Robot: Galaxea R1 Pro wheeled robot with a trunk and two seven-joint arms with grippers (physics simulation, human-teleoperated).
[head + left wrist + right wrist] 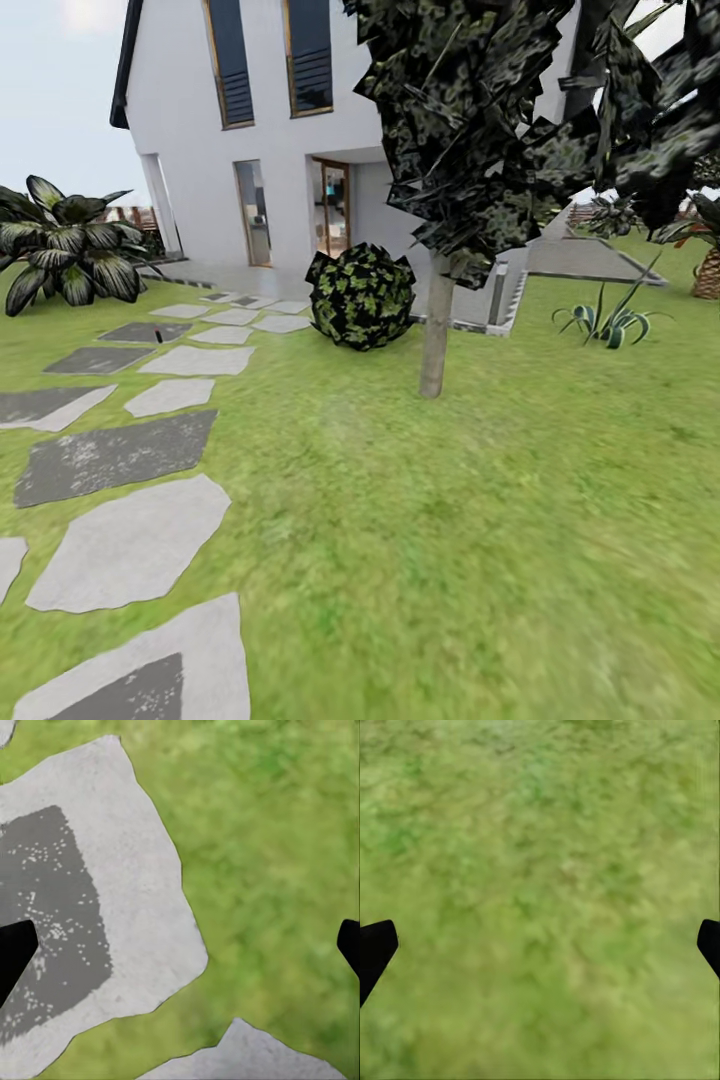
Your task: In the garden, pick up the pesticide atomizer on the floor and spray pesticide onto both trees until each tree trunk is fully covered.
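Even, bright daylight with a pale glare patch in the sky (85,15) at the head view's upper left — no cast shadows fall on the lawn (480,520). Grass texture smears toward the lower edges, and both wrist views render the ground soft — blurred, without sharp detail.

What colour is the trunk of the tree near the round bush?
Pale grey-tan trunk, best seen in the head view.

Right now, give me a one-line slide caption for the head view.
Garden lawn with stepping-stone path, round bush and pale tree trunk before the white house.
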